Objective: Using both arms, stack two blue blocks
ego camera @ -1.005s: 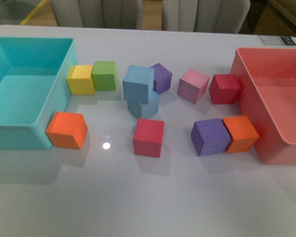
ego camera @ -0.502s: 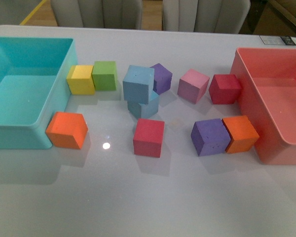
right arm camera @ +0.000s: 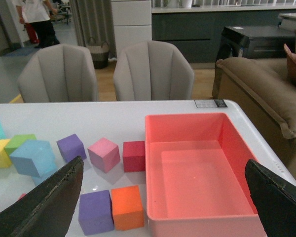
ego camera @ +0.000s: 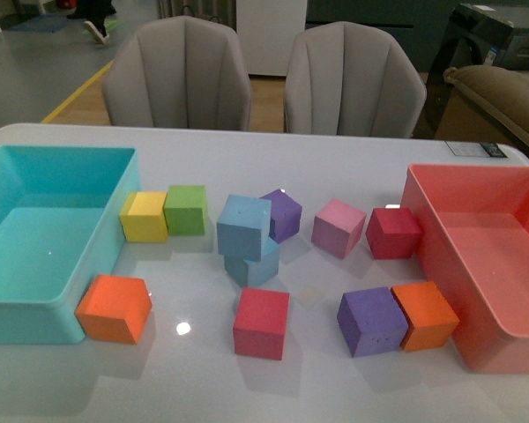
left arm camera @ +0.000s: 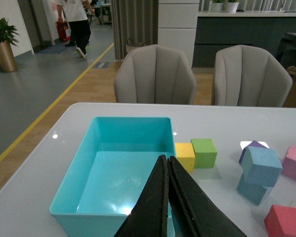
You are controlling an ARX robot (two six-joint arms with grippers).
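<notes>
Two light blue blocks stand stacked mid-table: the upper blue block [ego camera: 244,226] sits askew on the lower blue block [ego camera: 255,263]. The stack also shows in the left wrist view [left arm camera: 261,166] and the right wrist view [right arm camera: 32,157]. Neither arm shows in the front view. My left gripper [left arm camera: 166,168] is shut and empty, raised above the turquoise bin's near side. My right gripper [right arm camera: 165,190] is open and empty, its fingers [right arm camera: 44,205] spread wide above the red bin.
A turquoise bin [ego camera: 9,310] stands at the left, a red bin [ego camera: 432,256] at the right. Yellow [ego camera: 145,217], green [ego camera: 186,210], purple [ego camera: 282,214], pink [ego camera: 339,227], dark red [ego camera: 391,233], orange [ego camera: 114,307], red [ego camera: 262,323], purple [ego camera: 371,321] and orange [ego camera: 424,315] cubes surround the stack. Two chairs stand behind the table.
The front view has tilted up: chairs and floor behind the table now show, and all cubes sit lower in frame. The cubes keep their places relative to each other.
</notes>
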